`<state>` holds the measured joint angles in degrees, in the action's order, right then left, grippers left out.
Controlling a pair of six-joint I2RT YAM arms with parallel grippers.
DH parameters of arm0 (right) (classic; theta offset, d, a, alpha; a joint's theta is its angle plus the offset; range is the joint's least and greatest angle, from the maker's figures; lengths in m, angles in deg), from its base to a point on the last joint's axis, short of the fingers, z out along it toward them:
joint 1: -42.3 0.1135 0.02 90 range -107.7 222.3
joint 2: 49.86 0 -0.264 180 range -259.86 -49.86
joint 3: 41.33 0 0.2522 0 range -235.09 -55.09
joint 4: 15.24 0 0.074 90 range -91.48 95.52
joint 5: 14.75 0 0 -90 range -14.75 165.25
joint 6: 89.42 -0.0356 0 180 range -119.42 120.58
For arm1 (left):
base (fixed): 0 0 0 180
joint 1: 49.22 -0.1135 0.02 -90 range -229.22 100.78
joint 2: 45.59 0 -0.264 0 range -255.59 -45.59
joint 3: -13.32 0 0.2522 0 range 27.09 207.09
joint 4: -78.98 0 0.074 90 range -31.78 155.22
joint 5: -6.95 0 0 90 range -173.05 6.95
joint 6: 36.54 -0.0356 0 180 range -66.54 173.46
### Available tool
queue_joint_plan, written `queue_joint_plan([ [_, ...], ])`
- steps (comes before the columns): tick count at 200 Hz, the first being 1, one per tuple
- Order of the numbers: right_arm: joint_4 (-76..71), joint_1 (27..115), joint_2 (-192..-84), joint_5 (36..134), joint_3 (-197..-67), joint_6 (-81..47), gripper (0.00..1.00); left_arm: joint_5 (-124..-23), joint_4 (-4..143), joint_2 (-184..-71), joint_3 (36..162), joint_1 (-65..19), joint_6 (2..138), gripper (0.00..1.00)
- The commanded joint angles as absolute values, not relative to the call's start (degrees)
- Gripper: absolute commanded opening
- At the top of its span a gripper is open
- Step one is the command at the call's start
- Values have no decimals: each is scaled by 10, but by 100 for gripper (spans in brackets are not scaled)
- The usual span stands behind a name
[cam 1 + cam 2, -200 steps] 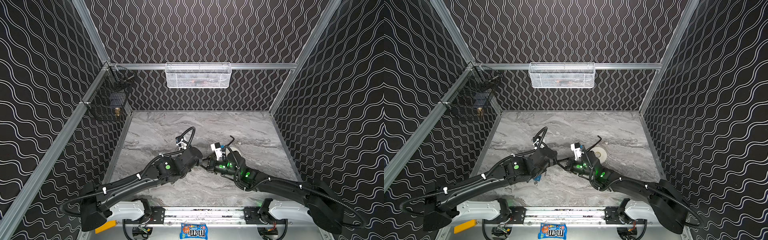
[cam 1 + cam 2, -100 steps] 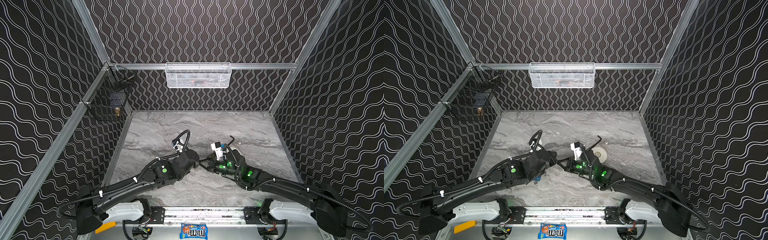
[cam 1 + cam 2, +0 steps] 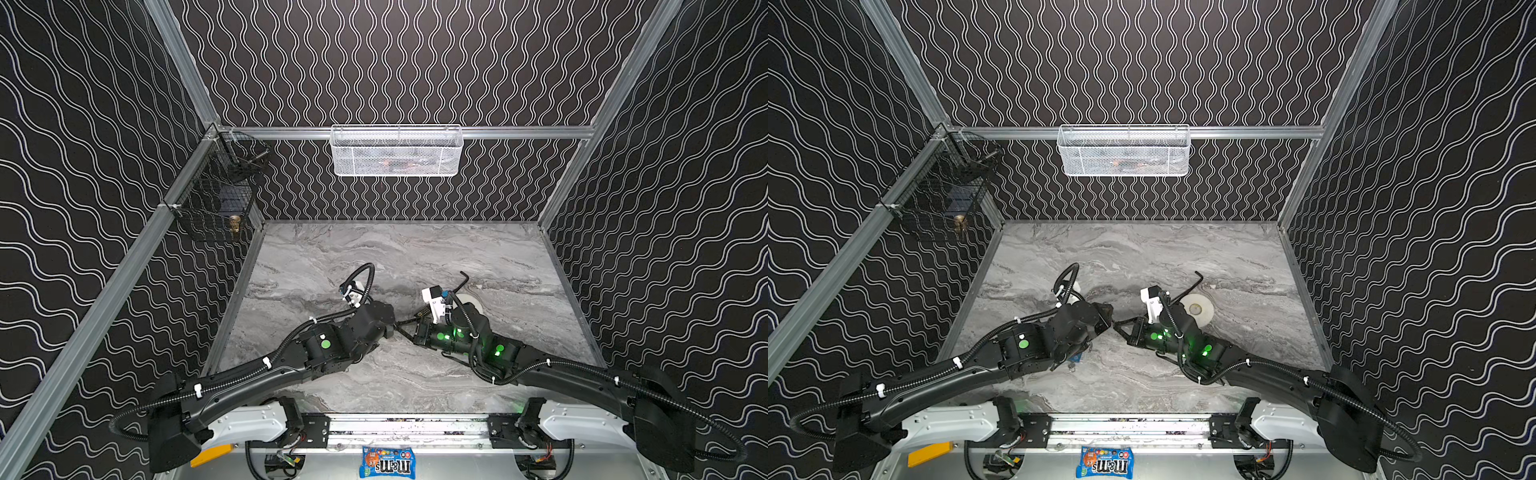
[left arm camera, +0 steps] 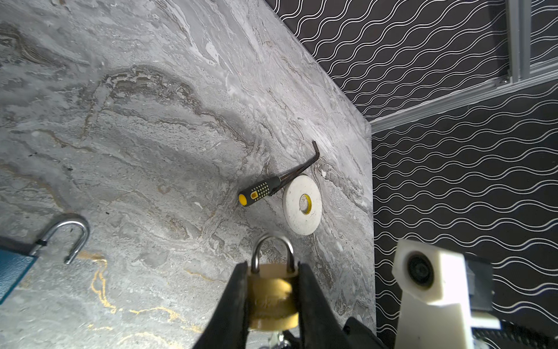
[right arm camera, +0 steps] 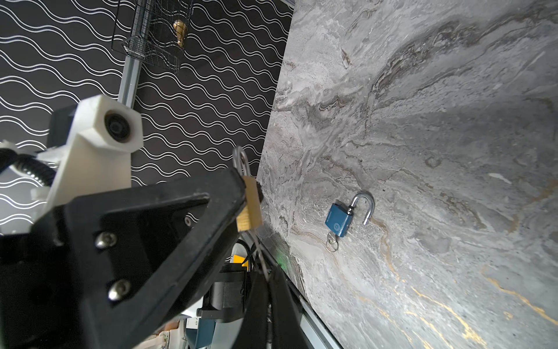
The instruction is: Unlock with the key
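Brass padlock [image 4: 271, 302] clamped in the left pincer [image 4: 272, 267]; right pincer [image 5: 268, 282] pinched together on its key [image 4: 275, 340]

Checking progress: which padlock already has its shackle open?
The blue padlock lying on the table, shackle open; the brass padlock clamped in the left end effector has its shackle closed.

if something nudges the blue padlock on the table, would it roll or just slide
Likely slides rather than rolls: the blue padlock lies flat on its blocky body. Its open shackle sticks out sideways, so a push there would probably spin it. The key in its base may drag along.
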<state>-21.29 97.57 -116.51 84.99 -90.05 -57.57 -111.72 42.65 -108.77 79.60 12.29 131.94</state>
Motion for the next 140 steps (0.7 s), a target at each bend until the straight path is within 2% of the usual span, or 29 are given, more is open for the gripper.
queue_joint_plan([
  [1, -237, 978, -1159, 821, -915, -549, 0, -1076, 440, -1086, 797, 125, 1331, 0],
  [59, -187, 978, -1133, 796, -932, -545, 0, -1103, 423, -1083, 795, 125, 1341, 0],
  [88, -162, 987, -1148, 825, -949, -531, 0, -1106, 480, -1070, 772, 124, 1353, 0],
  [140, -96, 1008, -1146, 801, -970, -517, 0, -1115, 503, -1051, 761, 121, 1362, 0],
])
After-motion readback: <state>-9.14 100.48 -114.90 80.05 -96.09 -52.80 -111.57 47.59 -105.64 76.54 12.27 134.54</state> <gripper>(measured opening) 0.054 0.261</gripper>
